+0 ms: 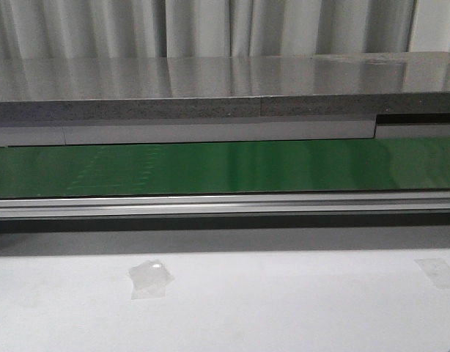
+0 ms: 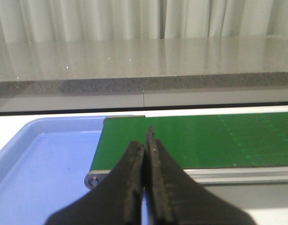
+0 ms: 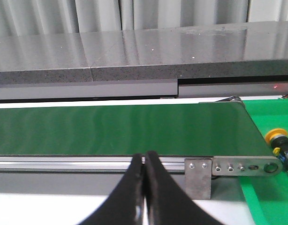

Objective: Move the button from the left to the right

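Note:
The button point(image 3: 280, 144), with an orange-yellow cap on a black body, shows only in the right wrist view, lying on a green surface point(image 3: 270, 197) just past the end of the green conveyor belt point(image 3: 120, 129). My right gripper point(image 3: 144, 158) is shut and empty, in front of the belt's metal rail and apart from the button. My left gripper point(image 2: 146, 140) is shut and empty, over the other end of the belt point(image 2: 195, 138) beside a blue tray point(image 2: 45, 164). Neither gripper shows in the front view, which shows the belt point(image 1: 225, 167) with nothing on it.
A grey stone-like counter point(image 1: 210, 92) runs behind the belt, with curtains beyond. An aluminium rail point(image 1: 225, 204) borders the belt's near side. The white table point(image 1: 283, 308) carries two patches of clear tape point(image 1: 150, 279). A metal bracket point(image 3: 198, 178) stands at the belt's end.

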